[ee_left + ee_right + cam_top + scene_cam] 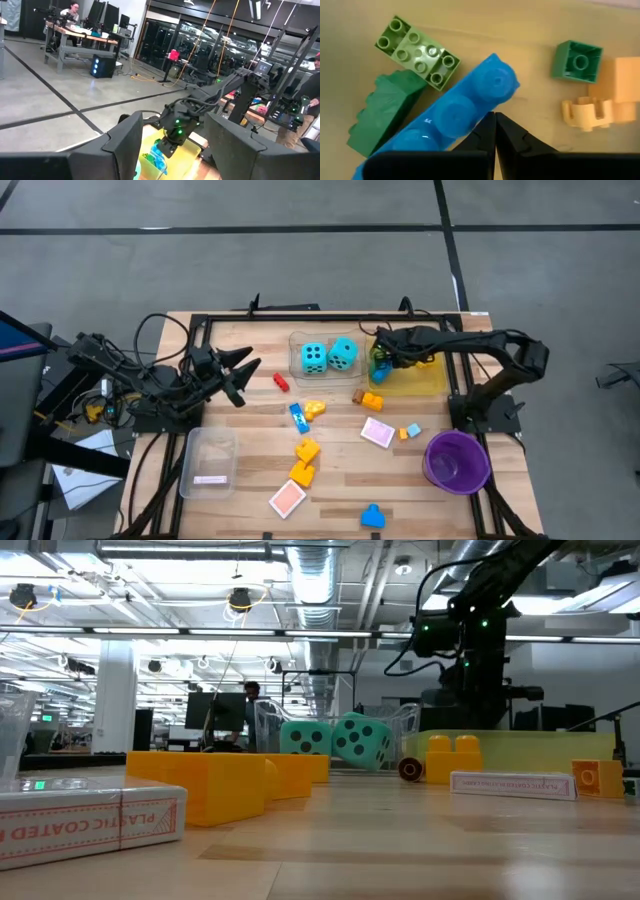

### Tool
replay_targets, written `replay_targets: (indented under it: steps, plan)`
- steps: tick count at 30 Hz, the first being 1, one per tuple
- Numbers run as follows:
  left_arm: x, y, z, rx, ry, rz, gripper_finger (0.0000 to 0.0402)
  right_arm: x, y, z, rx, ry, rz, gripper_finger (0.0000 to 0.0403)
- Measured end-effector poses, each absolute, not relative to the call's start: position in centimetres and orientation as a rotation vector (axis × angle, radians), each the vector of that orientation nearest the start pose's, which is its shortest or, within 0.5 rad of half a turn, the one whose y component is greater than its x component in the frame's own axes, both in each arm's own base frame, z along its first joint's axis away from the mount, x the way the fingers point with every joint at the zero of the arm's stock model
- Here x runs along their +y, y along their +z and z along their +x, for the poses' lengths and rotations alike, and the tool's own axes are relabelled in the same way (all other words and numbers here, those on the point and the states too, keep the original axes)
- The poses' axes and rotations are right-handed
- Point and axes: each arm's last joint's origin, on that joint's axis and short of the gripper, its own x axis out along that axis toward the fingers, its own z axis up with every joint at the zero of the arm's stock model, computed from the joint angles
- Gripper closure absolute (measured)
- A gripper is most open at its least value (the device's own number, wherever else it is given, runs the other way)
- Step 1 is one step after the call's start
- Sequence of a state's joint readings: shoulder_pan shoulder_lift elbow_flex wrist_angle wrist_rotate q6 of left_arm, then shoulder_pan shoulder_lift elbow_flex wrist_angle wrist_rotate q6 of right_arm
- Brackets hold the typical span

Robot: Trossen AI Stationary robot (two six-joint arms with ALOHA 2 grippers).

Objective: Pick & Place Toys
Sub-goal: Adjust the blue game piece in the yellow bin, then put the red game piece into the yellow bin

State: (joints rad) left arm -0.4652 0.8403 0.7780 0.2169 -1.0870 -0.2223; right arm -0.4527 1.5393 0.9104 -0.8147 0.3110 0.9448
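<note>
My right gripper point(379, 363) is shut and points down into the left end of the yellow tray point(418, 383). In the right wrist view its fingertips point(495, 119) stand beside a blue brick point(465, 107) that lies on the tray floor. Around the blue brick lie a light green brick point(417, 52), a dark green brick point(382, 110), a small green brick point(577, 62) and a pale orange piece point(592, 110). Two turquoise dice point(327, 357) sit in a clear tray point(296, 362). My left gripper point(243, 370) is open and empty above the table's left part. My right gripper's shut fingertips come from above, next to the blue brick's long side point(479, 119). I cannot tell whether they touch it. The brick lies flat on the tray floor.
Loose toys lie on the table: a red brick point(281, 382), yellow bricks point(304, 463), pink tiles point(377, 432) point(287, 499) and a blue brick point(373, 517). A purple bowl point(457, 462) stands near right. A clear tray point(208, 461) stands near left.
</note>
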Motion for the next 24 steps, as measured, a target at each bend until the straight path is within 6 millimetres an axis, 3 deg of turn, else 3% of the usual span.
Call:
replay_targets:
  steps: [5,18,24]
  plan:
    - [-5.4,35.7,16.6,-0.182,0.607,-0.328,0.0192,-12.6,16.9,23.1,1.068,-1.281,0.84,0.0402]
    - [-5.4,35.7,16.6,-0.183,0.606,-0.33,0.0192,-13.1,17.0,23.9,0.973,-1.252,0.844,0.0402]
    - [-5.5,35.7,16.6,-0.189,0.588,-0.353,0.0192,-12.5,18.6,23.6,0.901,-1.252,0.823,0.0403]
